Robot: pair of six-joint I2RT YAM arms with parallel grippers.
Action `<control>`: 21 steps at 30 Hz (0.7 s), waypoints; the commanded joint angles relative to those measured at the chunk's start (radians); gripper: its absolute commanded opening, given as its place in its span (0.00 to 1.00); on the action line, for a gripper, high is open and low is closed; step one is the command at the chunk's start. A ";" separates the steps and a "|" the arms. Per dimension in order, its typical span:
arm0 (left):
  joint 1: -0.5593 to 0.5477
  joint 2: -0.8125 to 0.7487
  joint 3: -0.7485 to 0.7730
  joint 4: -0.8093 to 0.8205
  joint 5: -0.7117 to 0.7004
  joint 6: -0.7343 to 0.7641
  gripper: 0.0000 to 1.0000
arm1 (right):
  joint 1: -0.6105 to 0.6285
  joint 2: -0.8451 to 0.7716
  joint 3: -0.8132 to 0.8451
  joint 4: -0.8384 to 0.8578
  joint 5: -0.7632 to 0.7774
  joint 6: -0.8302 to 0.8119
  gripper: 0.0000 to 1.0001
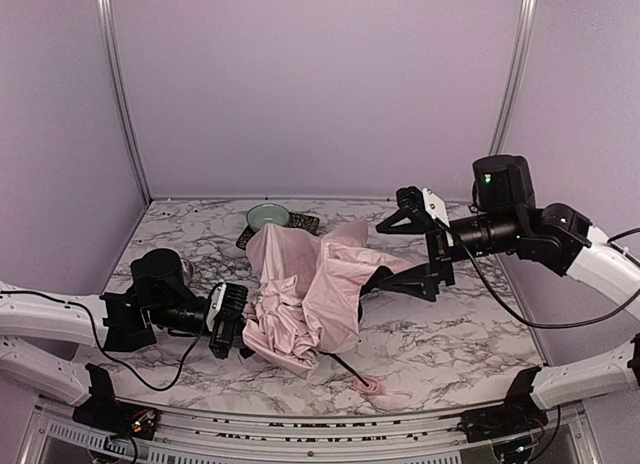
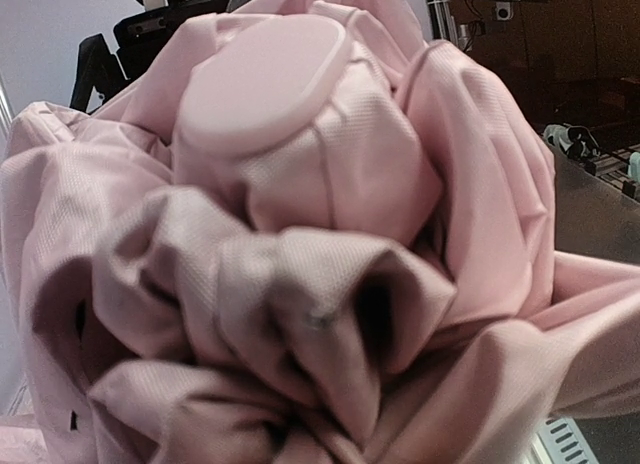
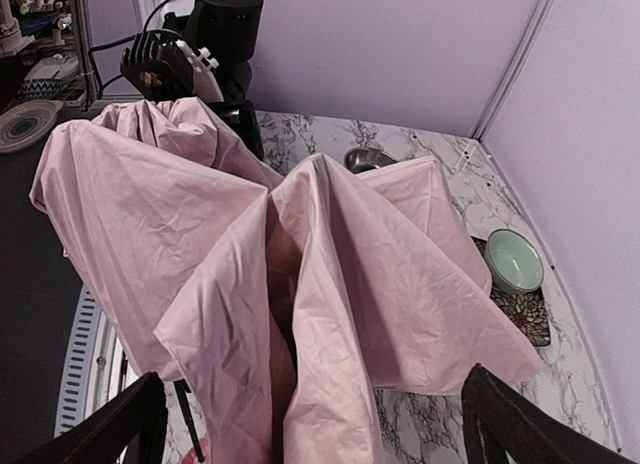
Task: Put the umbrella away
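Note:
The pale pink umbrella (image 1: 305,294) is held up half collapsed above the middle of the marble table, fabric bunched up. Its thin black shaft (image 1: 345,365) runs to the pink handle and strap (image 1: 372,387) near the front edge. My left gripper (image 1: 238,332) presses into the fabric's left side. The left wrist view is filled with gathered fabric (image 2: 330,314) and the umbrella's round top cap (image 2: 265,79); the fingers are buried in it. My right gripper (image 1: 405,282) is open wide at the fabric's right side, with the canopy (image 3: 330,284) hanging in front of the spread black fingertips (image 3: 120,429).
A green bowl (image 1: 268,216) and a dark patterned mat (image 1: 305,224) sit at the back, also in the right wrist view as bowl (image 3: 512,259) and mat (image 3: 522,312). A metal bowl (image 1: 186,270) stands by the left arm. Pale lavender walls close in three sides.

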 commanded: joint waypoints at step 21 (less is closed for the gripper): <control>-0.002 0.029 0.052 0.095 -0.368 -0.068 0.00 | 0.294 0.504 0.139 0.231 -0.249 0.194 0.90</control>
